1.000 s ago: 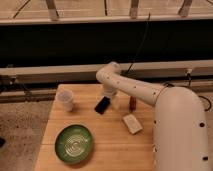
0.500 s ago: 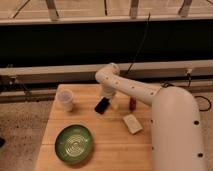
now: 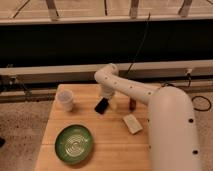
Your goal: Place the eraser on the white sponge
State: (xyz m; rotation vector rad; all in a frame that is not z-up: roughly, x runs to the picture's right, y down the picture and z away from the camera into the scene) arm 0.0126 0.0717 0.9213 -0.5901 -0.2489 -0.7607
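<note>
The black eraser lies tilted on the wooden table, near its back middle. The gripper hangs from the white arm directly over the eraser's far end, at or just above it. I cannot tell whether it touches the eraser. The white sponge lies flat on the table to the right of and nearer than the eraser, apart from the gripper.
A white cup stands at the back left. A green plate sits at the front left. A reddish-brown object stands right of the eraser, behind the sponge. The robot's white body covers the table's right side.
</note>
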